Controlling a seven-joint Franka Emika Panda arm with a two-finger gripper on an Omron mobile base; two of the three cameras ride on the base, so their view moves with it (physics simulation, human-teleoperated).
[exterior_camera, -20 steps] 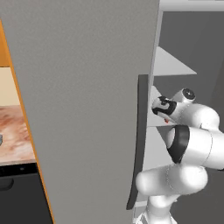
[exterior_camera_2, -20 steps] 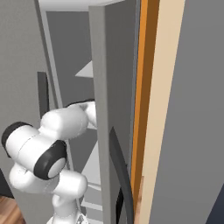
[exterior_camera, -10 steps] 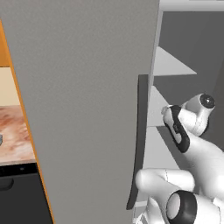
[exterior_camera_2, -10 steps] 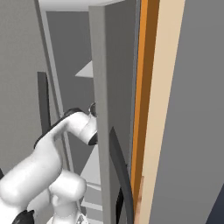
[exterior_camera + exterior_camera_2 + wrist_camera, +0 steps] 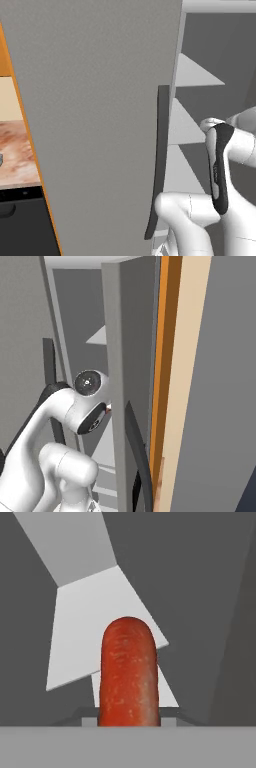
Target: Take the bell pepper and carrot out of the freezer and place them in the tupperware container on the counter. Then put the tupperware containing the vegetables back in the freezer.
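Gripper pinching the carrot (image 5: 129, 672): it rises from bottom centre of the hand view, right between the tips, long axis running straight out along the gripper's line, rounded end pointing away. Beyond it, pale freezer shelves (image 5: 95, 627) and dark inner walls, so carrot and hand are in front of the freezer (image 5: 100, 100), door open. The surface (image 5: 15, 150) sits left of the door in the left base view, well apart from the hand. Next move looks like backing out around the door edge and swinging left.

glossy white rounded arm (image 5: 200, 220); dark joint bands, round grey cap
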